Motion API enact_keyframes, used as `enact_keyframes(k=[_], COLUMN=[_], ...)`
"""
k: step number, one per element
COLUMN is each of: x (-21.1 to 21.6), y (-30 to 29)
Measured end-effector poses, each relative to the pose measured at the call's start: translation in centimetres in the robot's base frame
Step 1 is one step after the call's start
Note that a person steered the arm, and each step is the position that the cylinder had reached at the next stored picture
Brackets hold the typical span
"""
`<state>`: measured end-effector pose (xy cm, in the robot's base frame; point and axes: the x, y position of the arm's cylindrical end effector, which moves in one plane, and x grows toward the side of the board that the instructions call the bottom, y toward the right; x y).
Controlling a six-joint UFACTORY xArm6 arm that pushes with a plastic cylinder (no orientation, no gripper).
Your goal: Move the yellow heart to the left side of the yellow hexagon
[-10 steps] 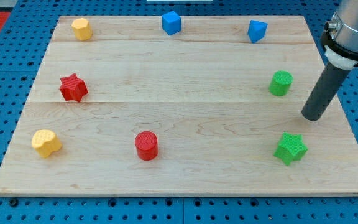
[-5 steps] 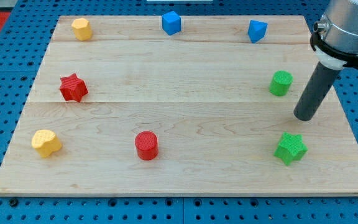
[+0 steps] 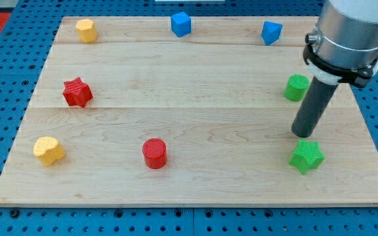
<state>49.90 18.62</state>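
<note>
The yellow heart lies near the board's bottom left corner. The yellow hexagon sits at the top left corner. My tip is far off at the view's right, just above the green star and below the green cylinder. It touches no block.
A red star lies at the left, between the two yellow blocks. A red cylinder stands at the bottom middle. A blue cube and a second blue block sit along the top edge of the wooden board.
My tip has slid to the view's left and a little down, from right of the green cylinder to just above the green star. No block has moved.
</note>
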Motion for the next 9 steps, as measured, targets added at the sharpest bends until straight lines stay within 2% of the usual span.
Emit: enact_keyframes(k=[1,2,3,4,5,6,7,8,9], x=[4.6,5.7,11.9,11.8,10.0,7.6,7.5,7.5,6.2], y=[1.5,5.3,4.2,-1.2,-17.3,-26.1,-31.4,-39.5,-41.8])
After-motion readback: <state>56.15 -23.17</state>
